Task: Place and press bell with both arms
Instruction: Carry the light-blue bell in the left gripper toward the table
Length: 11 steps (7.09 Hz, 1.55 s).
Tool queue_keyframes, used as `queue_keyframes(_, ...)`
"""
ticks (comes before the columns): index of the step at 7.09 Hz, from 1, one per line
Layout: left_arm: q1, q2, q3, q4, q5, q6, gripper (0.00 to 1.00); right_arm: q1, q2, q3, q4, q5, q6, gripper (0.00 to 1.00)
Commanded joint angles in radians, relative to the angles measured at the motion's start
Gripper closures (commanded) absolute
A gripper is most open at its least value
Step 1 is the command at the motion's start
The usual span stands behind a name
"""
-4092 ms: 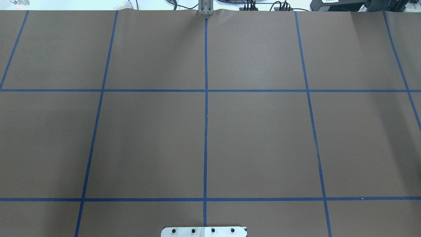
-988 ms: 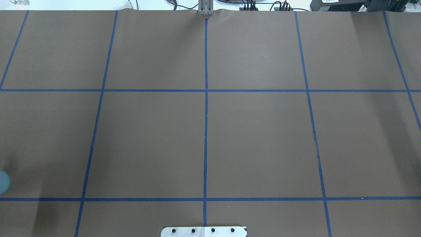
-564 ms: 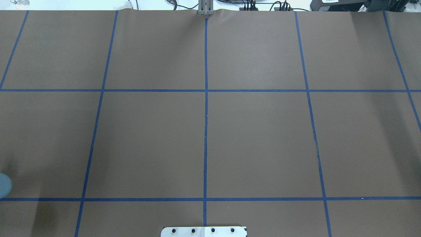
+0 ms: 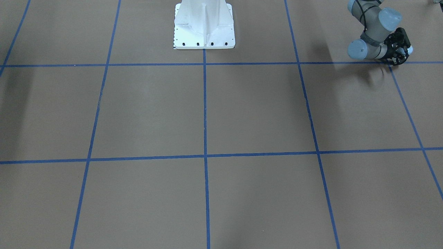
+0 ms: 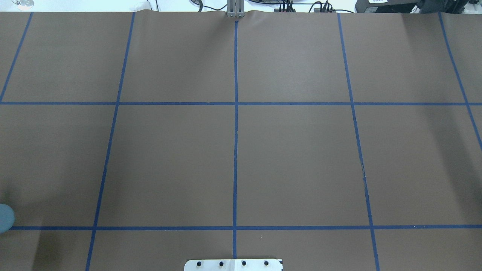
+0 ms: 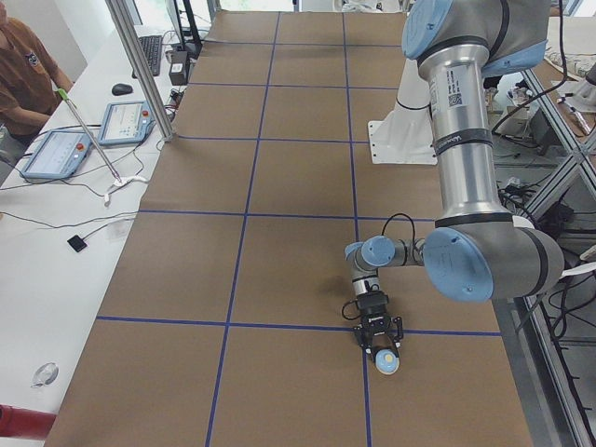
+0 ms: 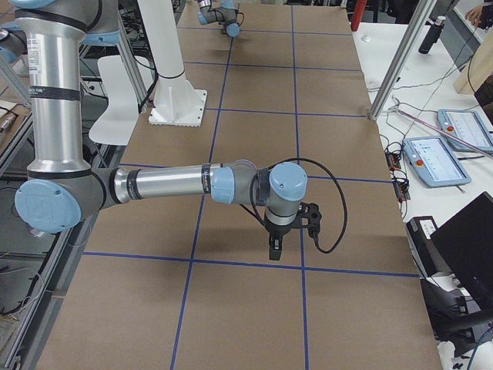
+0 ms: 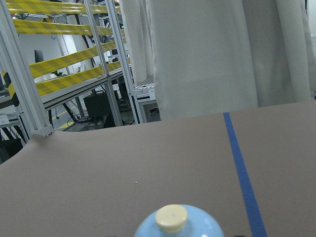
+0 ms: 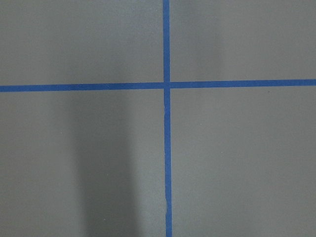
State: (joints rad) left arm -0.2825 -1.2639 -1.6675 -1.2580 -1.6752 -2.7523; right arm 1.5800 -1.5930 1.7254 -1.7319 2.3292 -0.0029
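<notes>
The light-blue bell [image 6: 386,361] with its cream button sits between the fingers of my left gripper [image 6: 382,348], low over the brown table by a blue tape crossing. The left wrist view shows the bell [image 8: 177,225] upright at the bottom edge. In the front-facing view the left gripper [image 4: 401,52] is at the top right, a sliver of the bell [image 4: 409,51] beside it. Only a blue joint cap [image 5: 5,218] of the left arm shows overhead. My right gripper [image 7: 275,248] points down well above the table; I cannot tell whether it is open or shut.
The white pedestal base [image 4: 204,24] stands at the robot's side of the table. Blue tape lines [image 5: 235,150] divide the brown table cover. An operator [image 6: 23,65], tablets [image 6: 56,151] and an aluminium post [image 6: 140,65] are on the far long side.
A light-blue joint cap of the left arm has come into the overhead view at the left edge and has slid a little toward the near side. Nothing else has moved there.
</notes>
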Motion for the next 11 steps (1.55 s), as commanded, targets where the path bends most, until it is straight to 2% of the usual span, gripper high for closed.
queue_keyframes(1, 0.000, 0.017, 0.000, -0.003, 0.002, -0.006, 0.93, 0.000, 0.004, 0.002, 0.000, -0.011, 0.000, 0.00)
queue_keyframes(2, 0.000, 0.037, -0.009, -0.003, 0.003, -0.001, 1.00, 0.000, 0.004, 0.002, 0.000, -0.011, 0.001, 0.00)
queue_keyframes(3, -0.001, 0.070, -0.036, -0.003, 0.005, 0.019, 1.00, 0.000, 0.004, 0.002, 0.000, -0.011, 0.001, 0.00)
queue_keyframes(4, -0.003, 0.122, -0.105, 0.002, 0.008, 0.082, 1.00, 0.000, 0.004, 0.000, 0.000, -0.011, 0.001, 0.00)
queue_keyframes(6, -0.052, 0.133, -0.123, 0.003, 0.059, 0.243, 1.00, -0.005, 0.018, -0.001, -0.002, -0.013, 0.004, 0.00)
queue_keyframes(7, -0.166, 0.108, -0.127, 0.000, 0.194, 0.360, 1.00, -0.005, 0.018, -0.001, -0.002, -0.013, 0.007, 0.00)
queue_keyframes(8, -0.285, 0.034, -0.124, -0.001, 0.266, 0.479, 1.00, -0.005, 0.019, -0.001, -0.002, -0.013, 0.010, 0.00)
queue_keyframes(11, -0.486, -0.219, -0.109, -0.024, 0.417, 0.777, 1.00, -0.017, 0.024, -0.012, -0.002, -0.013, 0.011, 0.00)
